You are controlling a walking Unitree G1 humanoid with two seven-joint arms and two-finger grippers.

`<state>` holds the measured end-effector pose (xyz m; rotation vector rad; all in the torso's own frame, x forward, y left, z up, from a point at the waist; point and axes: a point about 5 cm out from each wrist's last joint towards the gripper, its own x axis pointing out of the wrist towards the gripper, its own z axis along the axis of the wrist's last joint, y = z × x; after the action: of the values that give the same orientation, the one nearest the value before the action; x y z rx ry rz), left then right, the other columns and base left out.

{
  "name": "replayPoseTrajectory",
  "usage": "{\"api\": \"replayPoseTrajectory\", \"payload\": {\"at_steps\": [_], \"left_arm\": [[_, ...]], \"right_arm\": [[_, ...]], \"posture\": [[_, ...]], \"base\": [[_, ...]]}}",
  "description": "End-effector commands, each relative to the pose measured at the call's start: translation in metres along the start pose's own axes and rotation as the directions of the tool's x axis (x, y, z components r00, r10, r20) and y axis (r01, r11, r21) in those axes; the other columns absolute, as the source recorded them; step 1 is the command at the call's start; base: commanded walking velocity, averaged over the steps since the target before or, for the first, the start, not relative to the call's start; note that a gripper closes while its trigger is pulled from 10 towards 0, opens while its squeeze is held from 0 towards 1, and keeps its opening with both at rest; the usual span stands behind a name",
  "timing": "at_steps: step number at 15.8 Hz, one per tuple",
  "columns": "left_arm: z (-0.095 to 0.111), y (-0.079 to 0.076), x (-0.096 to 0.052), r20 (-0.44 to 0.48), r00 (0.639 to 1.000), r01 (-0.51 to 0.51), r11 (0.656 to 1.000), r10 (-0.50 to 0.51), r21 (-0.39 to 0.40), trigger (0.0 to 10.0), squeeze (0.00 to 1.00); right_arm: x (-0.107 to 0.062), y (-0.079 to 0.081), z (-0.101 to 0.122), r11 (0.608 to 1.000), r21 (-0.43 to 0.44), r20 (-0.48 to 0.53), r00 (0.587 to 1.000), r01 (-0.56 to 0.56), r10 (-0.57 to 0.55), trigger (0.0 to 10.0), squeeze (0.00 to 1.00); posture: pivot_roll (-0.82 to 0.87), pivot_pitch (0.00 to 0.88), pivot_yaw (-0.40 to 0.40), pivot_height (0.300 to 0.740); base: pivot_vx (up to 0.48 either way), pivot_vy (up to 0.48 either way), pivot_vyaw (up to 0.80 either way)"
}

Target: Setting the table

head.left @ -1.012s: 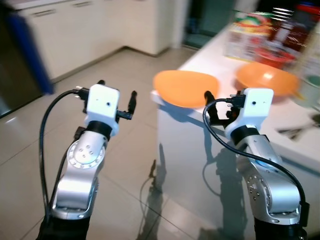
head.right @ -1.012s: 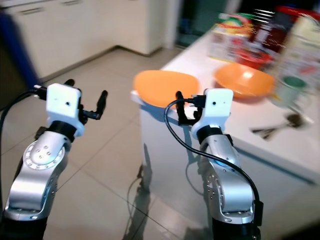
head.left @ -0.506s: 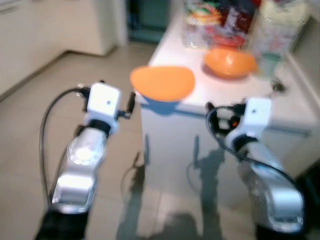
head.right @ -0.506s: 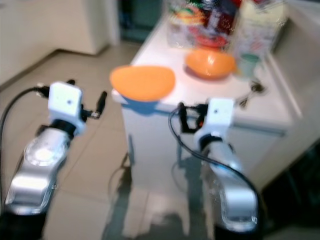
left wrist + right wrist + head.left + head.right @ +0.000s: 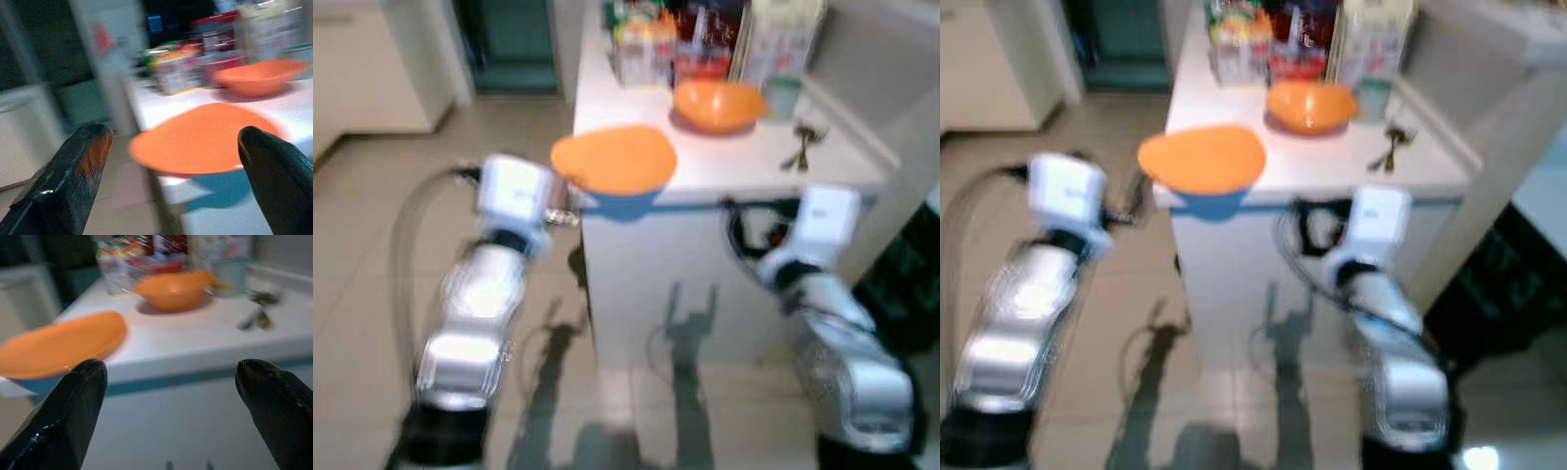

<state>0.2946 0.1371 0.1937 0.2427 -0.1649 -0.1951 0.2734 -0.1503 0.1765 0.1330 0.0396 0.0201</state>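
We hold both claws wide open and empty, left claw (image 5: 171,161) and right claw (image 5: 171,396), short of the counter (image 5: 734,171); its overhanging orange plate (image 5: 613,159) could get knocked off.

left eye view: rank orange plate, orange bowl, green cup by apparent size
1. orange plate, nearest the camera, which inflates it
2. orange bowl
3. green cup, clearly smallest; blurred

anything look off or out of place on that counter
Yes: the orange plate sits at the front left corner of the white counter, with its edge sticking out past the corner over the floor. The orange bowl behind it sits fully on the top. Both grippers are open and empty.
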Motion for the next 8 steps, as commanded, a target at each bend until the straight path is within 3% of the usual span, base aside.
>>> {"api": "replayPoseTrajectory", "payload": {"at_steps": [1,5,7,8], "left_arm": [[0.0024,0.0084,-0.0008,0.007,1.0,-0.019,1.0,0.019,0.015,10.0,0.0],[0.0024,0.0093,0.0001,0.009,1.0,-0.019,1.0,0.019,0.016,10.0,0.0],[0.0087,0.0083,-0.0001,0.059,0.998,-0.028,0.999,0.026,0.032,10.0,0.0],[0.0085,0.0079,-0.0006,0.055,0.998,-0.028,0.999,0.026,0.032,10.0,0.0]], "right_arm": [[0.0003,0.0055,0.0009,1.0,0.01,-0.004,1.0,-0.017,0.017,10.0,0.0],[0.0011,0.0059,0.0015,1.0,0.007,-0.004,1.0,-0.017,0.017,10.0,0.0],[0.002,0.0051,0.0029,1.0,0.004,-0.002,1.0,-0.016,0.016,10.0,0.0],[0.0028,0.006,0.0039,1.0,-0.009,0.001,1.0,-0.024,0.024,10.0,0.0]], "posture": [[0.03,0.0,-0.005,0.74],[0.03,0.0,-0.002,0.74],[0.03,0.0,-0.003,0.74],[0.03,0.0,-0.006,0.74]], "base": [[0.0,0.476,-0.78],[0.0,0.475,-0.78],[0.0,0.0,-0.78],[0.0,-0.48,-0.75]]}}
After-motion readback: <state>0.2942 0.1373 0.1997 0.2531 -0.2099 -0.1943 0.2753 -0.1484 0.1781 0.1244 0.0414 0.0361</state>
